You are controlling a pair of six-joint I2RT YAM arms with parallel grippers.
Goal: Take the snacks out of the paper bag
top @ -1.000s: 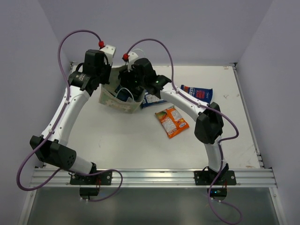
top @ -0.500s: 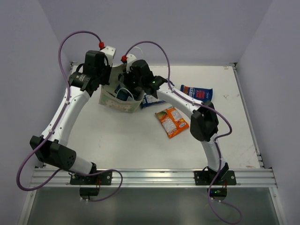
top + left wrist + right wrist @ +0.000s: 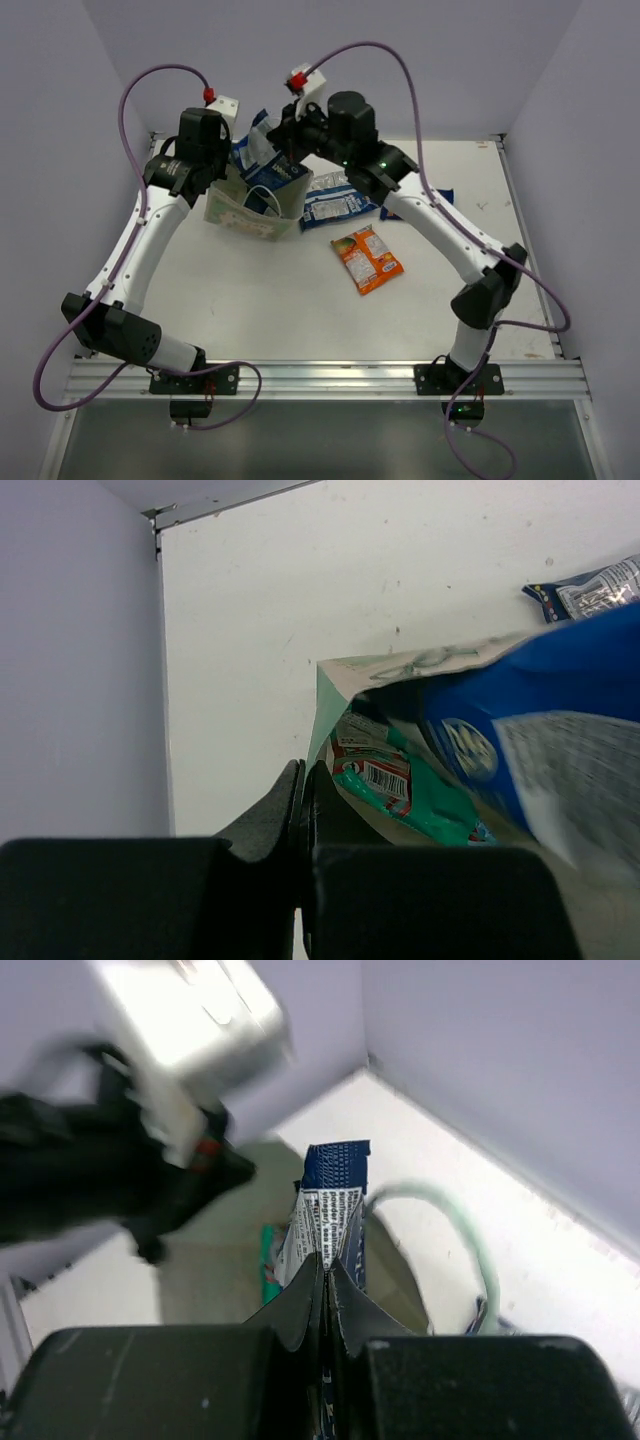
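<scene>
The paper bag [image 3: 248, 212] stands at the back left of the table, pale green with a printed label. My left gripper [image 3: 220, 172] is shut on its left rim [image 3: 318, 695]. My right gripper [image 3: 287, 135] is shut on a dark blue-and-white snack packet [image 3: 255, 147] and holds it partly above the bag's mouth; the packet [image 3: 330, 1195] hangs from the closed right gripper [image 3: 327, 1260]. A teal-green packet [image 3: 405, 790] lies inside the bag. On the table right of the bag lie an orange packet [image 3: 367, 259] and a blue-and-white packet [image 3: 335, 203].
Another blue packet [image 3: 440, 196] shows partly behind the right arm. A white string handle [image 3: 268, 200] loops over the bag's front. The back wall and the left wall stand close behind the bag. The arm bases sit at the near edge.
My right gripper closed on the blue packet inside the bag and lifted it up and back, partly out of the bag's mouth. The left gripper kept its hold on the rim.
</scene>
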